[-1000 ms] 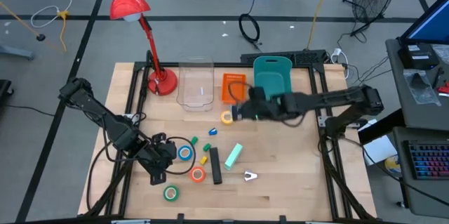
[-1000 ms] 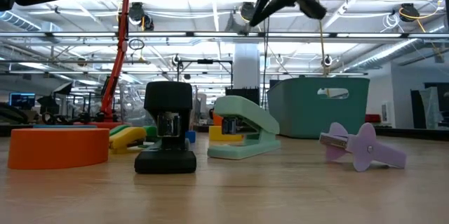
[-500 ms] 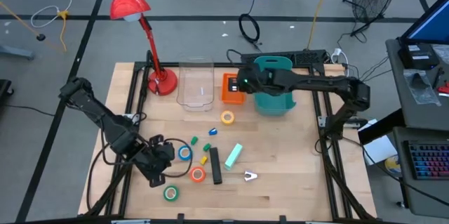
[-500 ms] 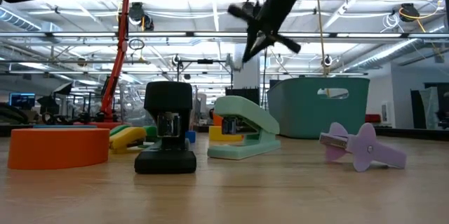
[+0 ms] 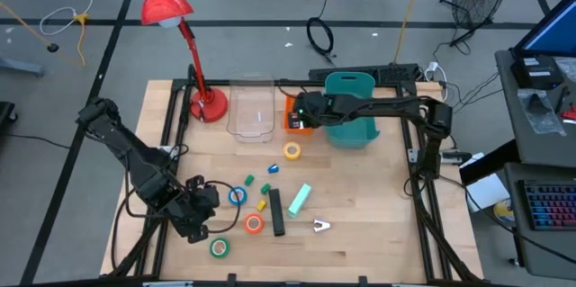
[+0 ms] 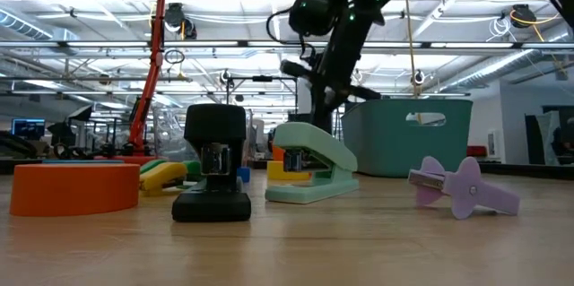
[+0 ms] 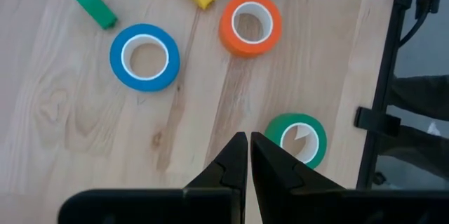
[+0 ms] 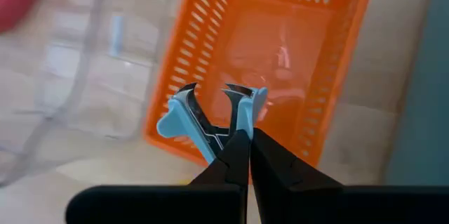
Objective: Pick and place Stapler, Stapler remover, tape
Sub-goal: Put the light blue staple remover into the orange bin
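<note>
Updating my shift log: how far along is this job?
Done: nothing visibly placed; the orange basket looks bare inside. In hand: the right gripper is shut on a blue staple remover above that basket. Left: the black stapler, mint stapler, a second remover and all four tape rolls lie on the table; the left gripper, shut and empty, hovers by the green roll.

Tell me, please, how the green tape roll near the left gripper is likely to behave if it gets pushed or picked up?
The green tape roll lies flat on the wood, so a push would probably slide it, not roll it. It looks small and light, likely skidding easily. The shut left gripper would need to open; the hollow centre offers a rim to pinch.
</note>
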